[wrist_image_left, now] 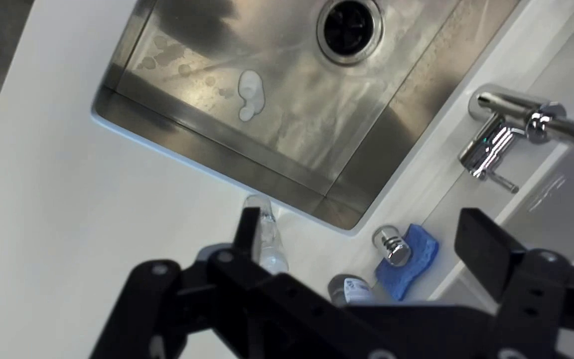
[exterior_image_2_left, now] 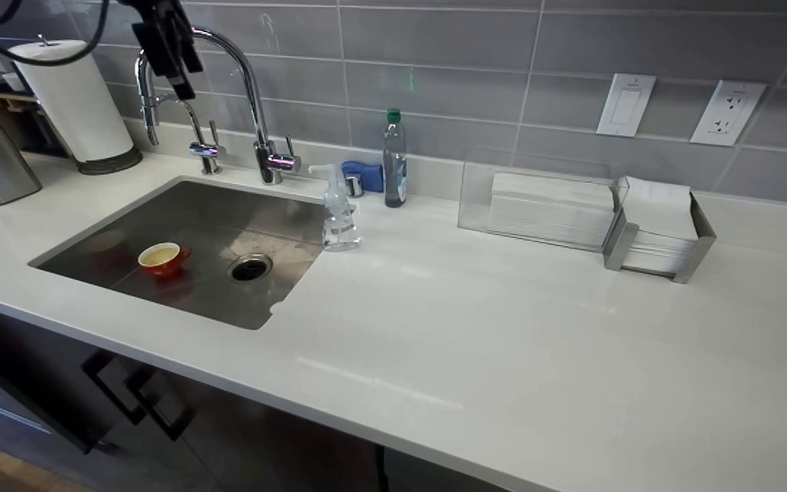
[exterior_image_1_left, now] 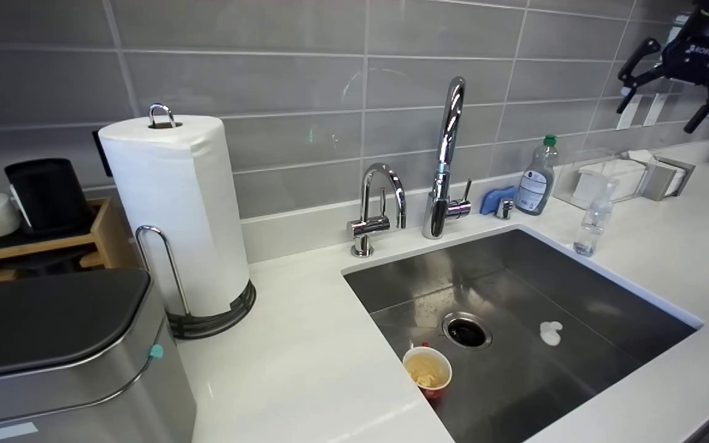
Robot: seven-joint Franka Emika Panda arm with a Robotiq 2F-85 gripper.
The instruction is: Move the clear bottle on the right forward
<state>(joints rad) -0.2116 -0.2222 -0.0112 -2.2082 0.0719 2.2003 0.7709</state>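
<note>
Wrist view: clear bottle (wrist_image_left: 270, 233) just beside sink edge (wrist_image_left: 177, 158), roomy counter (wrist_image_left: 92, 209) alongside

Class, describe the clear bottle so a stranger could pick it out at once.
Find the steel sink set in the white counter. On it, at the sink edge nearer the stacked paper, stands the clear bottle. Unlike the nearby green-capped bottle, it is colourless with a pump spout.

The clear bottle (exterior_image_2_left: 339, 222) looks plastic — smooth, glossy.
</note>
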